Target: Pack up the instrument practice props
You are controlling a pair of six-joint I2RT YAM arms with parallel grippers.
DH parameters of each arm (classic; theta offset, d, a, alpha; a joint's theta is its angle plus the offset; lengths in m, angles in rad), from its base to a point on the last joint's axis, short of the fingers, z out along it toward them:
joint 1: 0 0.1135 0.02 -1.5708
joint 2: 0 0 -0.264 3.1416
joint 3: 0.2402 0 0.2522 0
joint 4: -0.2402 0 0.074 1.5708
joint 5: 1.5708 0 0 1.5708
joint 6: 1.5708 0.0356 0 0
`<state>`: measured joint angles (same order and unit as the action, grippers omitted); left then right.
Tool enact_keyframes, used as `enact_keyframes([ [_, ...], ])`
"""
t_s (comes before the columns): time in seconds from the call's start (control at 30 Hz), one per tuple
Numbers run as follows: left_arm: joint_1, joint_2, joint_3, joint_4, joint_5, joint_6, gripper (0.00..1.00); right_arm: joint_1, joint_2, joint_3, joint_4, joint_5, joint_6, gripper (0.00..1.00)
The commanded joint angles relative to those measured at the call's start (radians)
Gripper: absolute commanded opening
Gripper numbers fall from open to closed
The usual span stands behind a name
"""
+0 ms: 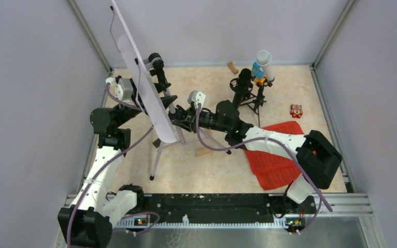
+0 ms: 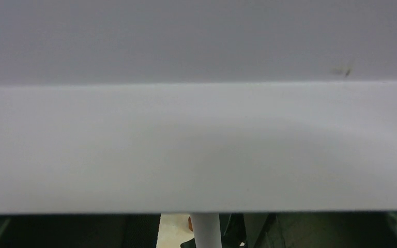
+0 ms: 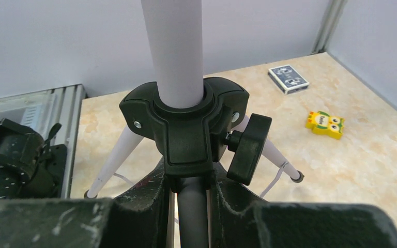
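Observation:
The grey music-stand plate [image 1: 144, 82] stands tilted on its silver tripod [image 1: 157, 157] at the left of the table. My right gripper [image 1: 179, 120] is shut on the stand's dark pole [image 3: 192, 212], just under the black collar [image 3: 186, 124] and its knob [image 3: 247, 150]. My left gripper [image 1: 161, 81] is up behind the plate, which fills the left wrist view [image 2: 196, 144]. Its dark fingers [image 2: 57, 232] stand apart and open, with the white pole [image 2: 205, 231] showing untouched in the gap. A red cloth lies at the right. The black microphone on its small tripod [image 1: 243, 85] and the white tube [image 1: 265, 64] stand at the back.
A blue-and-orange toy [image 1: 258, 72] leans by the tube and a small orange toy [image 1: 296, 111] lies to the right. Wooden blocks [image 1: 232, 67] [image 1: 204, 151] lie on the table. A card deck [image 3: 288, 79] and a yellow owl toy [image 3: 325, 124] lie beyond the tripod legs.

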<state>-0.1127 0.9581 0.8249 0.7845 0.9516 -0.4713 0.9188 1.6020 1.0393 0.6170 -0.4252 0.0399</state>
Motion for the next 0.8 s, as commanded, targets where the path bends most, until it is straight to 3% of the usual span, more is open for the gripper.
enact_keyframes([
  [0.0,-0.005,-0.017,0.025,0.067,-0.042,0.028,0.58,0.026,-0.125,0.040,0.189,0.114,-0.084,0.00],
  [0.27,-0.004,-0.021,0.038,0.024,-0.063,0.051,0.64,0.027,-0.158,0.090,0.127,0.155,-0.163,0.00],
  [0.4,-0.004,-0.023,0.015,0.046,-0.119,0.036,0.86,0.051,-0.167,0.071,0.168,0.264,-0.147,0.00],
  [0.53,-0.004,-0.005,-0.004,0.110,-0.178,-0.006,0.94,0.084,-0.162,0.078,0.194,0.364,-0.119,0.00],
  [0.77,-0.005,0.006,-0.016,0.129,-0.221,-0.007,0.95,0.174,-0.147,0.111,0.242,0.584,-0.093,0.00],
])
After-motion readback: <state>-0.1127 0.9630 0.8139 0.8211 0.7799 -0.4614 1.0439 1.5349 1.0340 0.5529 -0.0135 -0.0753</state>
